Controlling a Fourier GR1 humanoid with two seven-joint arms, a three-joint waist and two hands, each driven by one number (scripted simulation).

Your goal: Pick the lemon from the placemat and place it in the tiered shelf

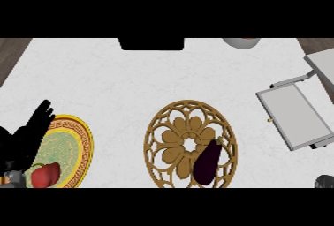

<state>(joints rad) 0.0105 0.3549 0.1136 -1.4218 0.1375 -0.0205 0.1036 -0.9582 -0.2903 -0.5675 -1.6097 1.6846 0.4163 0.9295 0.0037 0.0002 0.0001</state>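
A brown openwork placemat (176, 132) lies at the counter's middle front. On its right front part rests a dark purple eggplant (207, 162); I see no lemon. The grey tiered shelf (297, 117) stands at the right, well apart from the placemat. My left hand (26, 137) rests open at the left edge, fingers pointing up, over the left rim of a plate. At the lower right corner only a small dark part of my right hand (324, 181) shows, far from the eggplant.
A yellow-rimmed green plate (75, 137) at the left front holds a red fruit (44, 175). A black object (151, 43) and a bowl (242, 42) sit at the back edge. White counter lies between placemat and shelf.
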